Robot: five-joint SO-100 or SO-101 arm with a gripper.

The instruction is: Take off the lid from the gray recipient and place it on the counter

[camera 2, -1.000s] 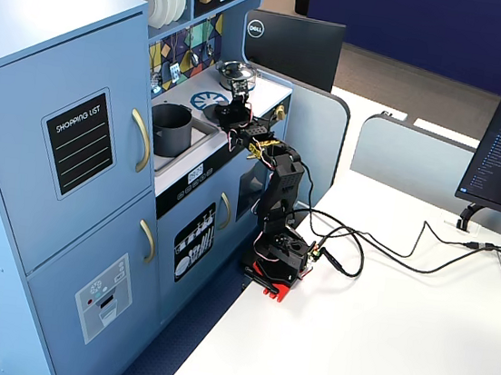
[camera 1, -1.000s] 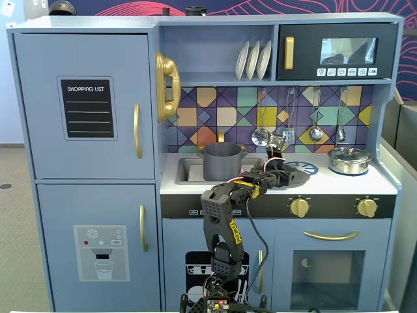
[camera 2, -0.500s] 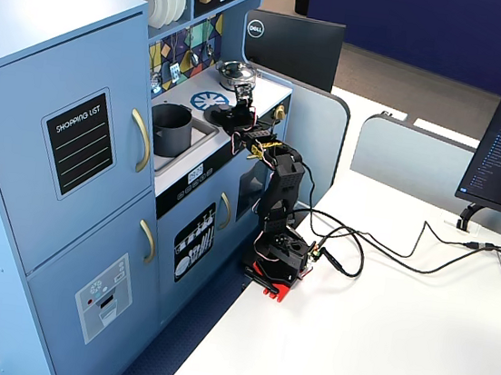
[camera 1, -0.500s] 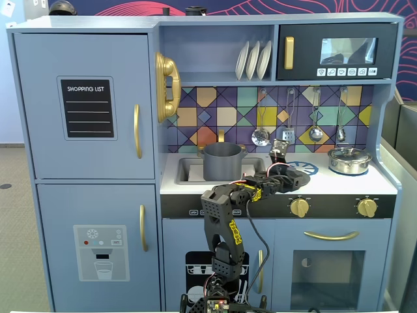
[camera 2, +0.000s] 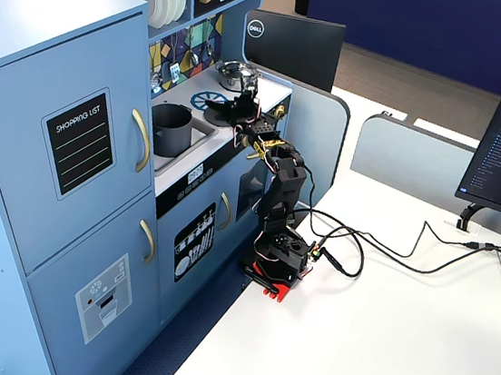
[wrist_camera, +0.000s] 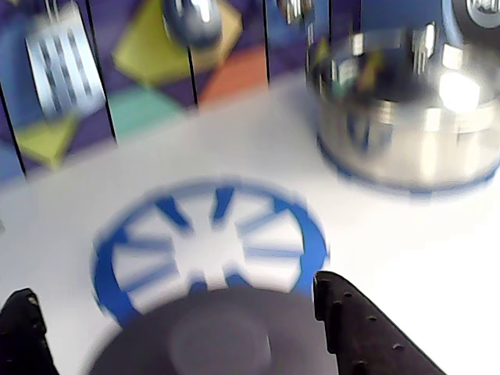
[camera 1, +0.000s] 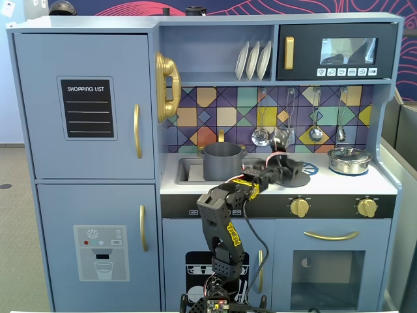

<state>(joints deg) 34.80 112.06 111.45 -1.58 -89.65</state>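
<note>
The gray recipient (camera 1: 221, 162) stands uncovered in the sink recess at the left of the counter (camera 1: 342, 186); it also shows in a fixed view (camera 2: 171, 129). The dark gray lid (wrist_camera: 223, 336) lies flat on the counter (wrist_camera: 437, 258), overlapping the near edge of the printed blue burner (wrist_camera: 211, 234). In a fixed view the lid (camera 1: 294, 180) sits under the arm's end. My gripper (wrist_camera: 176, 291) hovers just over the lid, jaws spread wide with a black finger on either side of the disc and nothing pinched. The wrist view is blurred.
A shiny silver pot with its lid (wrist_camera: 406, 117) stands at the back right of the counter, and shows in both fixed views (camera 1: 350, 160) (camera 2: 235, 74). Utensils (camera 1: 316, 130) hang on the tiled back wall. The sink basin (camera 1: 189, 171) lies under the gray pot.
</note>
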